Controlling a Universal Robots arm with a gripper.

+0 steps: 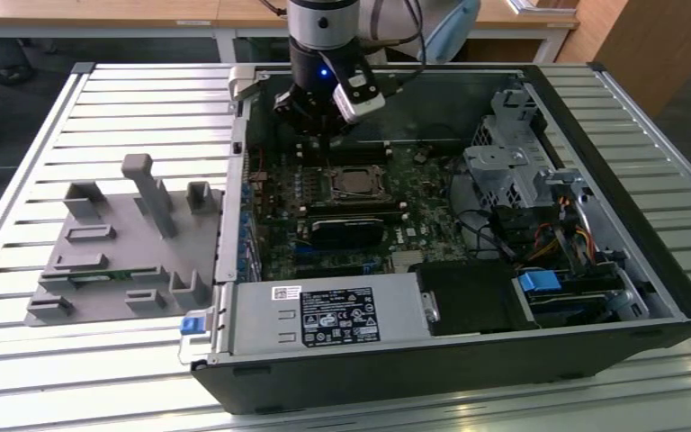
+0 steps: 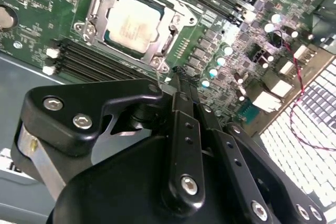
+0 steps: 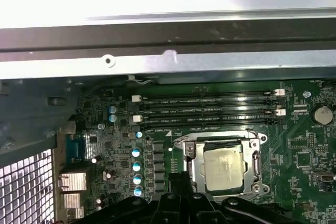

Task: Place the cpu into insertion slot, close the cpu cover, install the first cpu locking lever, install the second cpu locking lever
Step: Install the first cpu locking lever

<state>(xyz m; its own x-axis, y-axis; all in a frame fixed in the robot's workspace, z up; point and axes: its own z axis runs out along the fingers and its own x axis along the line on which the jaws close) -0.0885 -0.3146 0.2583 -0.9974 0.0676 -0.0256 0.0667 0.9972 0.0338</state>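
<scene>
CPU (image 2: 131, 23) sits in its socket (image 3: 185, 145) on the green motherboard (image 3: 304, 150), pale metal top facing up. The thin metal cover (image 2: 173, 17) lies flat around it. The black gripper (image 2: 179, 74) hangs just above the board beside the socket, its fingers drawn close together with nothing seen between them. The board lies inside an open black computer case (image 1: 633, 270) resting on a slatted metal table (image 1: 141, 99). A grey moulded holder (image 1: 94, 261) stands on the table at the exterior view's left. Wooden desks (image 1: 105, 11) line the room behind.
</scene>
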